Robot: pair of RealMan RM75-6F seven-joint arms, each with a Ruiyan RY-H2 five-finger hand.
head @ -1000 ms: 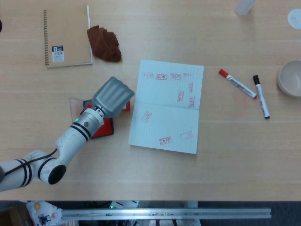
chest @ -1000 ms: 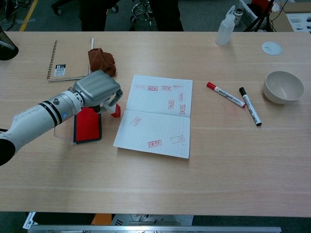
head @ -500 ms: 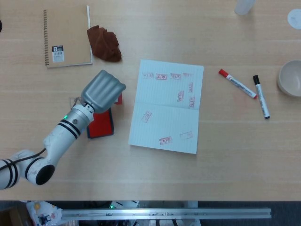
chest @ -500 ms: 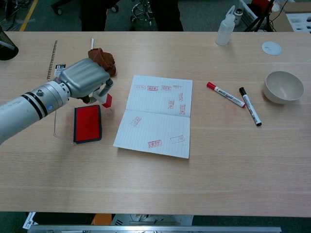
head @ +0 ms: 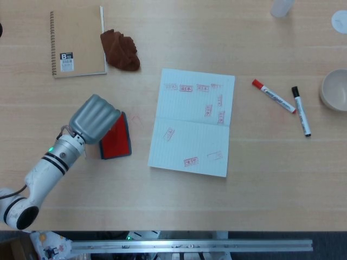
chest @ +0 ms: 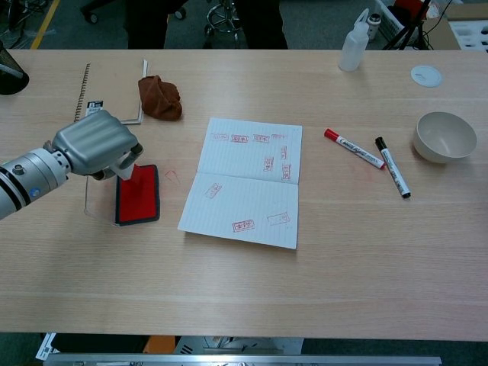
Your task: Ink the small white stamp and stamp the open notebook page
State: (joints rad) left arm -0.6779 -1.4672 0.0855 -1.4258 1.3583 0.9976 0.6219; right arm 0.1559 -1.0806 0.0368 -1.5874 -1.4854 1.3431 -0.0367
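On the table, our left hand now sits over the left edge of the red ink pad; a second ago it hung just left of the open notebook, so it has swung back leftward and away from the page. We judge this as a return to re-ink, or a retreat after a press, with the stamping not clearly finished. The page already carries many red marks, and we cannot say which is newest.

The fingers are curled in tight, and the small white stamp they carried a moment back shows between them in the chest view, so they are still clamped on it. A faint red smudge shows on the bare wood right of the pad. Our right hand is out of sight. The pad's clear lid is hard to make out.
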